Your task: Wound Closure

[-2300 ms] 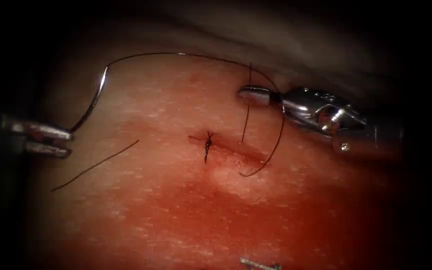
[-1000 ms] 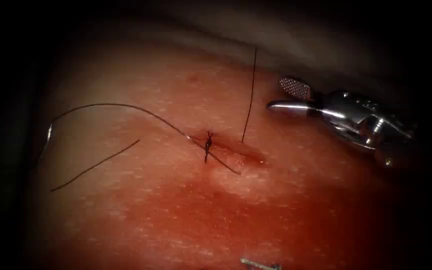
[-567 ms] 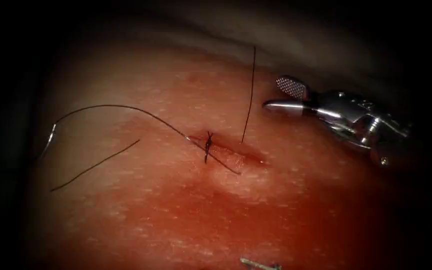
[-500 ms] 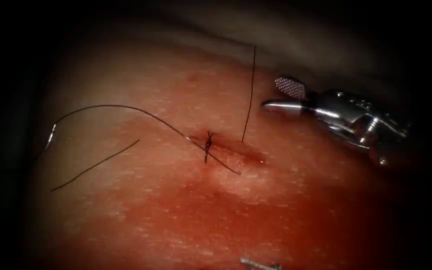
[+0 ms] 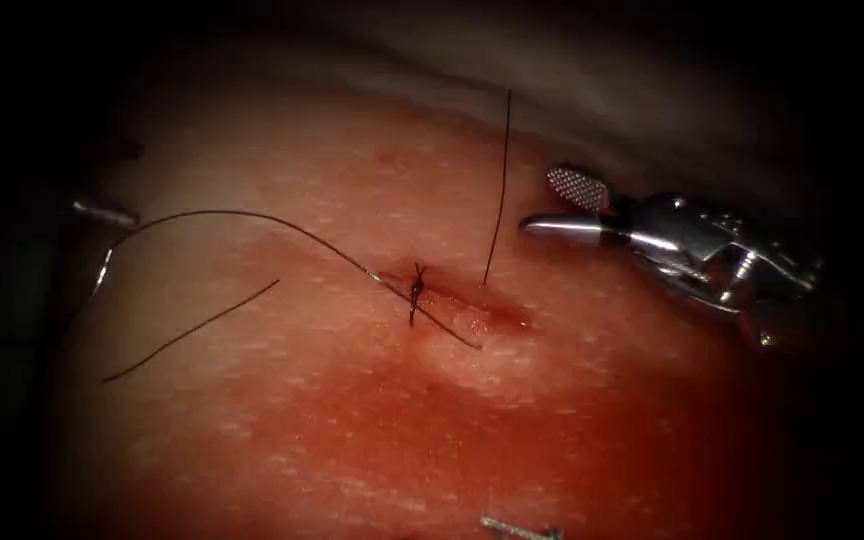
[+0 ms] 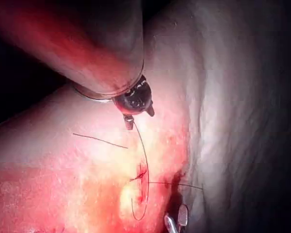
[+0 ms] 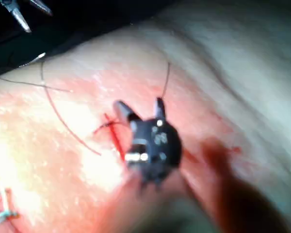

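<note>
Dropped by the left tool (image 5: 102, 212), the curved steel needle (image 5: 102, 272) is lying free on the tissue (image 5: 352, 440) near its left edge, half in shadow; the right tool (image 5: 564, 205) is gaping, empty, its ridged jaw showing. Thin dark thread (image 5: 252, 214) is arcing to the knot (image 5: 416, 290) on the cut (image 5: 472, 305).

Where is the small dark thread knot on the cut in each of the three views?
Endoscope view: the small dark thread knot on the cut, mid-picture.
Left wrist view: ahead of the open, empty left tool.
Right wrist view: beside the open, empty right tool.
Shared landmark: the straight thread end right of the knot. The curved steel needle lies free on the tissue, left of the cut.
</note>
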